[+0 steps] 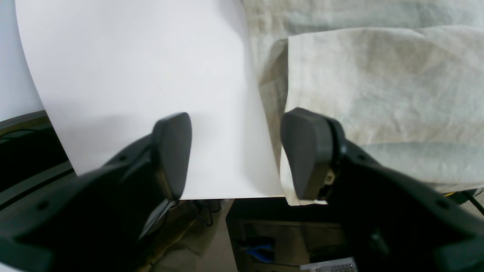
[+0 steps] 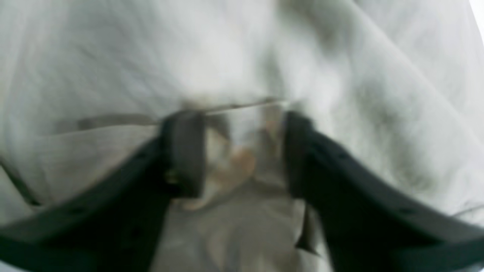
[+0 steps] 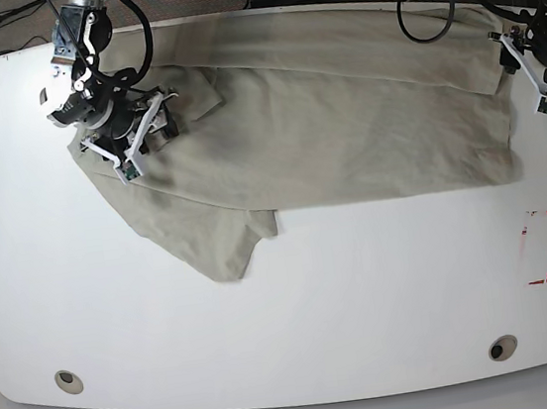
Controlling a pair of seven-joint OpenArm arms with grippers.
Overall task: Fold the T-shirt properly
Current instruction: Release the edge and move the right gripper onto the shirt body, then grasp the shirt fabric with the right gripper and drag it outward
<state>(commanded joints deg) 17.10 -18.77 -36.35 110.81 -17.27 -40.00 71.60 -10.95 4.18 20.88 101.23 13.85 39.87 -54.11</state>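
The white counter [image 3: 295, 302] fills most of the base view, and the T-shirt [image 3: 343, 116] lies spread along its far edge, reaching from near the far left corner almost to the far right corner. One flap of cloth trails toward the middle of the counter, ending in a loose point; the rest is roughly flat but wrinkled.

The right gripper [image 3: 133, 132] sits down on the cloth near the far left corner. Its wrist view shows the jaws spread with fabric bunched between and under them — not yet pinched, as far as the blur allows. The left gripper [image 1: 236, 158] hangs at the far right corner, just beside the shirt's edge; its jaws are spread and empty, one over bare counter, the other in front of the cloth's doubled edge.

My judgement is that this is the start of a fold: each arm is taking hold of an end of the shirt. Next the right jaws would need to close on a clean layer, and the left to move in and catch the edge before any lift.

The right wrist view is badly blurred — which part of the shirt lies under the jaws cannot be told. A small red marking [image 3: 541, 246] near the right edge is too small to read.
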